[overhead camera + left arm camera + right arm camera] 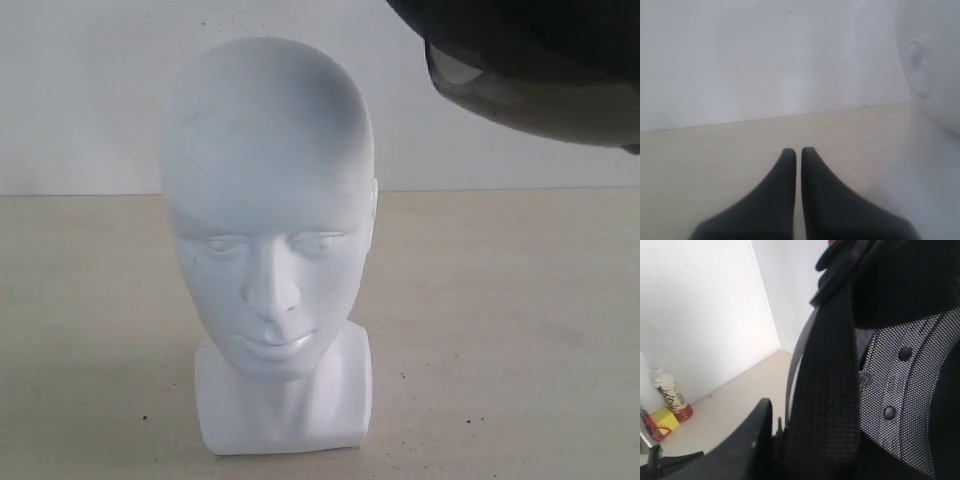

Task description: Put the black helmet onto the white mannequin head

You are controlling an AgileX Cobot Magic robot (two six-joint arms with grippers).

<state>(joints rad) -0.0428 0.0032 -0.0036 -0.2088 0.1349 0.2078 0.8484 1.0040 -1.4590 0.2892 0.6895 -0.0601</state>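
The white mannequin head stands upright on the beige table, facing the exterior camera. The black helmet hangs in the air above and to the right of it, with its smoky visor turned toward the head, and does not touch it. In the right wrist view my right gripper is shut on the helmet's padded rim. One finger shows outside the shell and the other is hidden inside. My left gripper is shut and empty, low beside the mannequin head near its ear.
The beige table runs back to a white wall. In the right wrist view a small bottle and a yellow object stand by the wall.
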